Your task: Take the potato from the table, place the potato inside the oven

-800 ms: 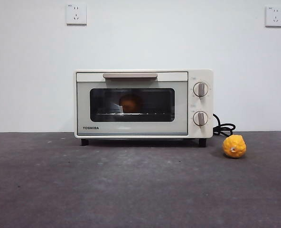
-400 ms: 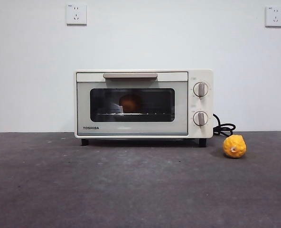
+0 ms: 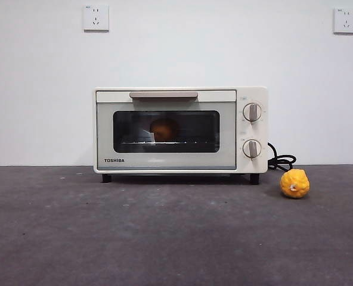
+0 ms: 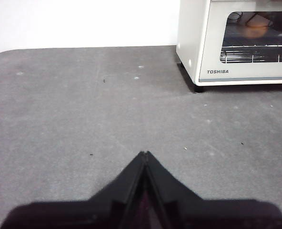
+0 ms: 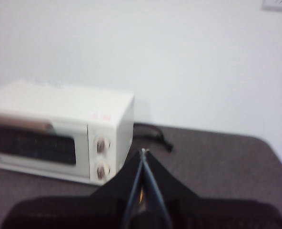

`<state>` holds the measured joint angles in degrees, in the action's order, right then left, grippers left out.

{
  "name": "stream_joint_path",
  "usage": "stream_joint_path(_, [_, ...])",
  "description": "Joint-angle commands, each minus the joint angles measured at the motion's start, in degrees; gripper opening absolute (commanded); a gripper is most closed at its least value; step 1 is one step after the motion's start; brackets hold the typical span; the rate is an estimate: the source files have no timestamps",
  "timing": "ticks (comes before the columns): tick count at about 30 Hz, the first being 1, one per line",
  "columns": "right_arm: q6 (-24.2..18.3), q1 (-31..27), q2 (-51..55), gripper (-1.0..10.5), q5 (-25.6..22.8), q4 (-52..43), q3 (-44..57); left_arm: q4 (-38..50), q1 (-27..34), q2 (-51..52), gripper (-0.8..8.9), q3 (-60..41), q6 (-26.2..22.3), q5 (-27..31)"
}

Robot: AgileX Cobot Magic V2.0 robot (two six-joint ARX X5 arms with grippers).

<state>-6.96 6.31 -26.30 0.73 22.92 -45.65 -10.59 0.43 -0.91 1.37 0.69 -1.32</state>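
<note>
The cream-white oven (image 3: 180, 130) stands at the back of the table (image 3: 164, 232) with its door closed. Behind the dark glass, the brownish-orange potato (image 3: 163, 129) rests on the rack; the left wrist view also catches the potato (image 4: 255, 29) through the window. My left gripper (image 4: 144, 153) hovers low over bare table, off to the front left of the oven (image 4: 241, 40), jaws shut and empty. My right gripper (image 5: 143, 150) is raised to the oven's right side, jaws shut with nothing in them, and the oven (image 5: 60, 131) looks blurred there. Neither arm shows in the front view.
A small bumpy yellow fruit (image 3: 294, 183) lies on the table to the right of the oven. A black power cord (image 3: 281, 161) curls behind it. Two wall sockets (image 3: 95, 18) sit high on the white wall.
</note>
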Motion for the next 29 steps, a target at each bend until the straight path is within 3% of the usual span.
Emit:
stream_joint_path(1, [-0.55,-1.81,3.87,0.1,3.54,-6.47,11.65,0.81,0.07,-0.02,-0.04,-0.81,0.28,-0.35])
stream_joint_path(9, [-0.5,-5.6,14.58,0.1,5.29,-16.68,30.49,0.81,0.07,-0.02,-0.04,-0.79,0.28,-0.35])
stream_joint_path(15, [0.09,-5.64,20.26,0.1,5.2,-17.31,39.17,0.81,0.07,-0.02,-0.04,-0.79,0.28,-0.37])
stream_joint_path(22, [7.65,-5.7,24.33,0.1,1.88,-16.65,44.89,0.81,0.07,-0.02,-0.04,-0.79,0.28,-0.35])
stream_joint_path(29, [7.85,-7.74,25.88,0.1,-0.24,-12.26,44.85,0.81,0.07,-0.02,-0.04,-0.79,0.28,-0.37])
